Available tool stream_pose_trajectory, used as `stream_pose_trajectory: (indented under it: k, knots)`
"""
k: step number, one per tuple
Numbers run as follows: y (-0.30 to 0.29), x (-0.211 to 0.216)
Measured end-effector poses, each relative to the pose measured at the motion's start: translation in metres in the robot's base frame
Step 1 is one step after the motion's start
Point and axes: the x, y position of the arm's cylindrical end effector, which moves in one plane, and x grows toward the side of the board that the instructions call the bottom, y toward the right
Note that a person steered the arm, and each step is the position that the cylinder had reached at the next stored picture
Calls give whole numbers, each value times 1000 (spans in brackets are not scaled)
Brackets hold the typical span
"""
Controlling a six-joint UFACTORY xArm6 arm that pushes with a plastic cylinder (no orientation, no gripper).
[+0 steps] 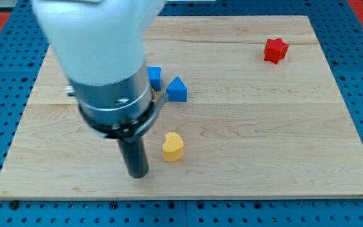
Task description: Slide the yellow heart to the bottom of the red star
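Observation:
The yellow heart (173, 146) lies on the wooden board (263, 126) low and left of the middle. The red star (275, 50) sits far off at the view's top right. My tip (138, 174) rests on the board just left of the yellow heart and slightly below it, a small gap apart. The arm's wide grey and white body hangs above the tip and hides the board behind it.
A blue cube (154, 77) and a blue triangular block (176, 89) sit close together above the yellow heart, the cube partly hidden by the arm. Blue pegboard (5, 75) surrounds the board on all sides.

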Motion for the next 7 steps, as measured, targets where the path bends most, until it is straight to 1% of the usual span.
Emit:
stream_pose_trajectory:
  k: [2,3,4,5,6,7]
  knots:
    - [27,-34]
    - [55,-50]
    - [104,-52]
    - [131,-47]
    - [141,-45]
    - [120,-25]
